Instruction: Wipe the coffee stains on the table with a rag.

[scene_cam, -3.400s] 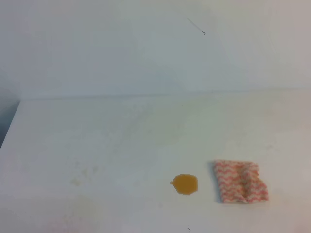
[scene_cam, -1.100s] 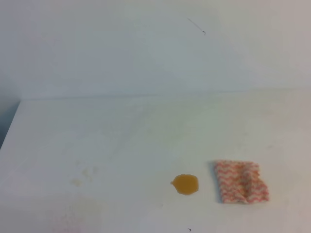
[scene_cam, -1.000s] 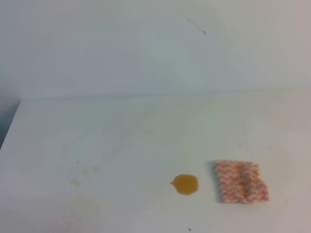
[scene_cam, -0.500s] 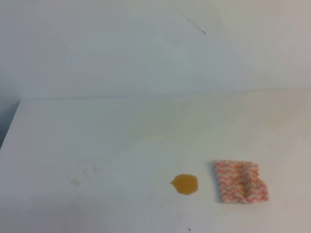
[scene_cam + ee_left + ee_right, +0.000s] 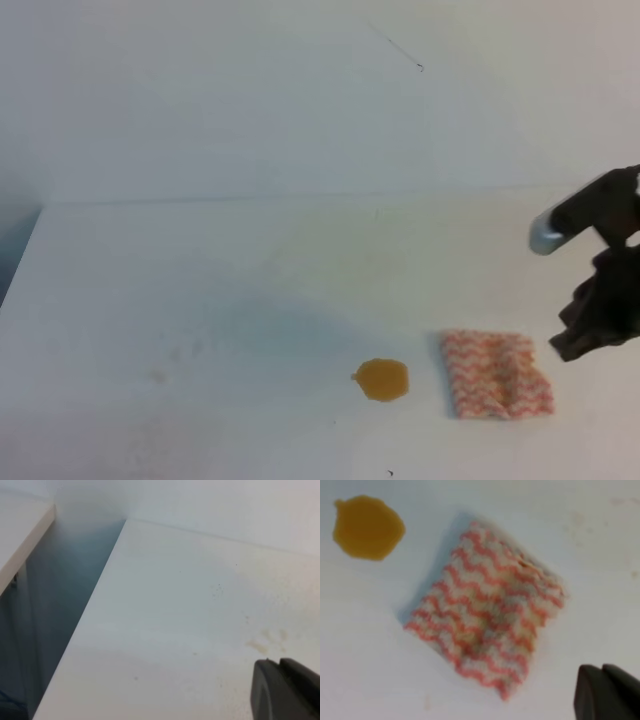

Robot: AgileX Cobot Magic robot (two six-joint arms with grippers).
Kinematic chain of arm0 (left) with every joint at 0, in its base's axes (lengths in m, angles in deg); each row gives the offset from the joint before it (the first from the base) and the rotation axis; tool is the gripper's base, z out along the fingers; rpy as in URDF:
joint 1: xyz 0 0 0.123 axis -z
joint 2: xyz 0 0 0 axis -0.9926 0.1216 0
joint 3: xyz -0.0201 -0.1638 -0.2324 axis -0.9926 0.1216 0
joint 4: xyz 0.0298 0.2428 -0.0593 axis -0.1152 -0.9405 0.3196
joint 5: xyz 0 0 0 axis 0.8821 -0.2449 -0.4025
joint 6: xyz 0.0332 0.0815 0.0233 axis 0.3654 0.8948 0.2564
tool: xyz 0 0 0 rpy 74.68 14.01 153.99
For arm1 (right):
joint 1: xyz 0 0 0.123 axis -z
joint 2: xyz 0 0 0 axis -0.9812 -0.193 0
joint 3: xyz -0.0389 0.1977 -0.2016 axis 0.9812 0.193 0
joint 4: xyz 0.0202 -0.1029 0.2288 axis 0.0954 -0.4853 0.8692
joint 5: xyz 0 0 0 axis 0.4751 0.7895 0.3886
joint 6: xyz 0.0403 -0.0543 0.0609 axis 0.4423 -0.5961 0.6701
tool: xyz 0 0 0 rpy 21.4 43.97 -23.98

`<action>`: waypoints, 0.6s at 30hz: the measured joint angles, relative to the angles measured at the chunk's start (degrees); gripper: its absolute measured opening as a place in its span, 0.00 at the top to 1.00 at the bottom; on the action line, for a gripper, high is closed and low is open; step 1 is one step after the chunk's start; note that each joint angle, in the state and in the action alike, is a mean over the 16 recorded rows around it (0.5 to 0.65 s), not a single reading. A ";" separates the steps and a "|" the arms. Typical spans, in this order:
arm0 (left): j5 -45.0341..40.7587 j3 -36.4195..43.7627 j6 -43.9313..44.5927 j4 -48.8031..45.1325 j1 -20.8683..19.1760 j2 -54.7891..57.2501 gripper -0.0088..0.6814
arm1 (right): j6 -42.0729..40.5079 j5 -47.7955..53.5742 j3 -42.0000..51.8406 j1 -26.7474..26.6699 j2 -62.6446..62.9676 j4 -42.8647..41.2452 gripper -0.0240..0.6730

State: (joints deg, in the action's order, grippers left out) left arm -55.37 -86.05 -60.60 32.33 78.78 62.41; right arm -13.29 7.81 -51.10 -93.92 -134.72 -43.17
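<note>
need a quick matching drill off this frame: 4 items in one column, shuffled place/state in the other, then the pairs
Items
1. coffee stain
2. rag
3. right gripper
4. left gripper

Descriptions
A. pink-red and white zigzag, lying flat and wrinkled on the table
B. glossy amber blot, apart from and left of the cloth in the high view
C. over the table's left part, near faint yellowish smudges
D. dark arm coming in from the right edge of the high view, fingers beside the cloth, not touching it

Pairs: 1-B, 2-A, 3-D, 4-C
</note>
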 joint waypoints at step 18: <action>0.00 0.00 -0.10 0.10 0.00 0.00 0.99 | 4.84 -8.77 -1.33 -8.32 -18.38 -0.83 0.30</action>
State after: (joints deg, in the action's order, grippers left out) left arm -55.37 -86.05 -60.71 32.43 78.78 62.41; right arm -8.45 -0.96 -52.44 -102.24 -153.10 -44.00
